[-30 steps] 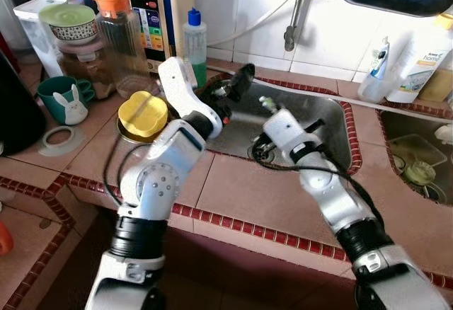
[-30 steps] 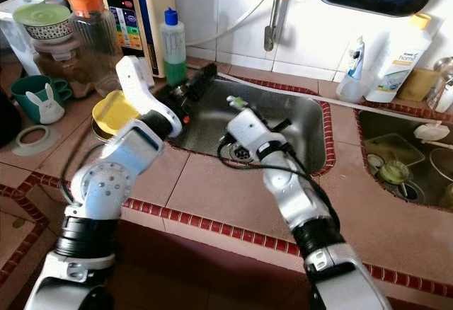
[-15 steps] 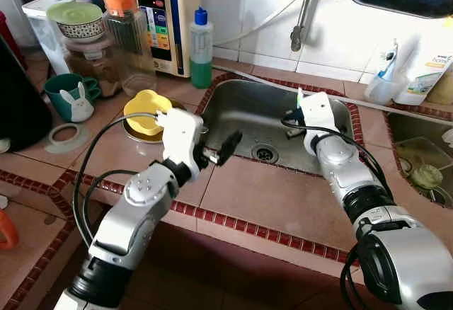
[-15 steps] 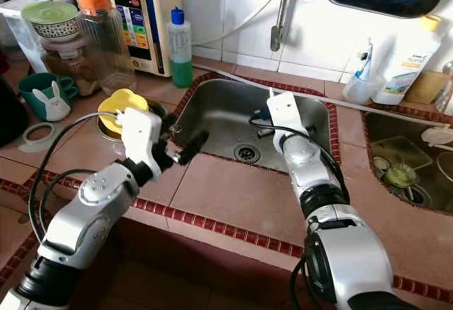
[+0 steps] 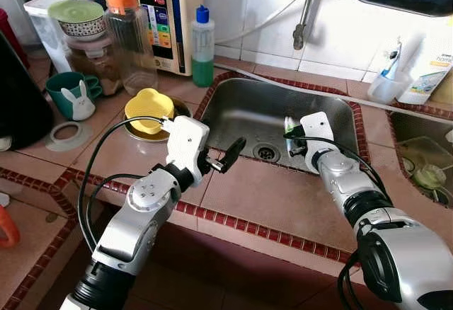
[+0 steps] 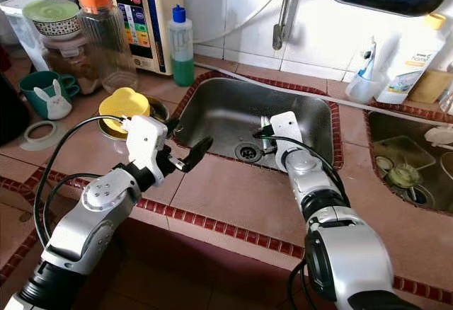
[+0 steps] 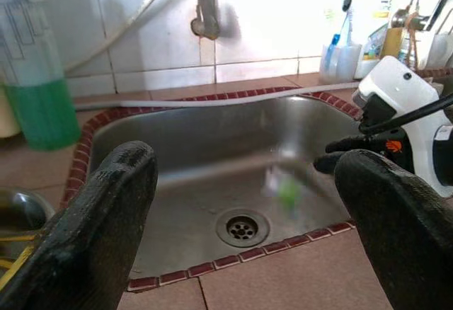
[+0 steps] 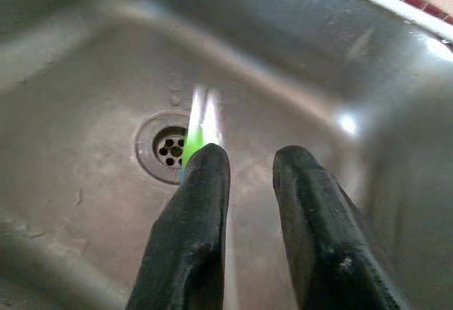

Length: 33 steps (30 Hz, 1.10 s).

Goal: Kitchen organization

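Steel sink (image 5: 248, 112) | right tool (image 8: 244, 165) apart, green-white blurred item (image 8: 198, 122) | left tool (image 7: 248, 182) released

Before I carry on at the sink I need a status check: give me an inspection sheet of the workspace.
Surface: tiled counter, steel sink set in it.
Job's things: blurred green-and-white item in the sink, beside the right gripper.
Clutter: yellow lid, green bottle, rabbit mug, orange-capped jug.
Grippers: left gripper open above the sink's front edge; right gripper open inside the sink near the drain, nothing between its fingers.
Cables: black cables loop off the left arm.
Surroundings: tiled wall, tap, white hose.
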Motion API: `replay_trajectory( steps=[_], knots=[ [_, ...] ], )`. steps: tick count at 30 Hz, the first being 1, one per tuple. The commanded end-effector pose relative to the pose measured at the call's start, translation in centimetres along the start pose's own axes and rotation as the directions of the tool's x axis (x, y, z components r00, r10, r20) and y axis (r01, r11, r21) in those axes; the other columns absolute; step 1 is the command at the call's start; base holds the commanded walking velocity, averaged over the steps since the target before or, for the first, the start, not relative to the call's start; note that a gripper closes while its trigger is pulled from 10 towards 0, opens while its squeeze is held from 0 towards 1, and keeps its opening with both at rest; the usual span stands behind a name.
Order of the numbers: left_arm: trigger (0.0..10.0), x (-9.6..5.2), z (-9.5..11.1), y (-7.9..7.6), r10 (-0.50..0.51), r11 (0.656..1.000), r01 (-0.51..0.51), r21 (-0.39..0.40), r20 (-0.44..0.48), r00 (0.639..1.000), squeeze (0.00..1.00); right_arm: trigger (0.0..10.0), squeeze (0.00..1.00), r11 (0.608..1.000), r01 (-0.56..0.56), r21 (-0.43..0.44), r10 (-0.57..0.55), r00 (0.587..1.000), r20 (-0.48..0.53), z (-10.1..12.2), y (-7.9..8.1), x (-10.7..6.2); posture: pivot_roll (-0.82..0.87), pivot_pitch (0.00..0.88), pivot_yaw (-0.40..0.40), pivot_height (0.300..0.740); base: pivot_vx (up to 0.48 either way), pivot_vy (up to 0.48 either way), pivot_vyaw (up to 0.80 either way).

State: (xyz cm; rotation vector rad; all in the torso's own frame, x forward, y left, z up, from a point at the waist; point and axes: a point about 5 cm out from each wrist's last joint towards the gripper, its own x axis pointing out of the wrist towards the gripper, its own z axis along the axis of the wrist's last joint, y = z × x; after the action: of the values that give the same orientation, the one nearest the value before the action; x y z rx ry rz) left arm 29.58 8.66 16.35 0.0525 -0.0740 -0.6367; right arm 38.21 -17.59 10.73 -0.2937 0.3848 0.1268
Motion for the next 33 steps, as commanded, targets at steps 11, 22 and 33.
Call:
replay_trajectory(
  steps=[11, 22, 33],
  knots=[
    [10.0, 0.7, 0.3, 2.2, 0.114, 0.990, -0.114, 0.078, 0.001, 0.993, 0.00, 10.0, 1.00, 0.998, -0.026, 0.057, 0.025, 1.000, 0.011, 0.6, 0.0, 0.1, 0.22, 0.011, -0.026, 0.740, 0.000, 0.000, 0.00],
    [10.0, 2.3, 0.2, 3.8, 0.178, 0.979, -0.177, 0.098, 0.001, 0.984, 0.00, 10.0, 1.00, 0.979, -0.101, 0.178, 0.065, 0.977, 0.201, 2.8, 0.6, -0.7, 0.15, 0.017, -0.021, 0.740, 0.000, 0.000, 0.00],
    [10.0, 2.7, -2.7, 3.4, 0.231, 0.971, -0.223, 0.087, -0.096, 0.968, 0.00, 10.0, 1.00, 0.950, -0.186, 0.249, 0.101, 0.942, 0.321, 2.9, 2.2, -6.8, 0.08, 0.019, -0.020, 0.740, 0.000, 0.000, 0.00]
  ],
)
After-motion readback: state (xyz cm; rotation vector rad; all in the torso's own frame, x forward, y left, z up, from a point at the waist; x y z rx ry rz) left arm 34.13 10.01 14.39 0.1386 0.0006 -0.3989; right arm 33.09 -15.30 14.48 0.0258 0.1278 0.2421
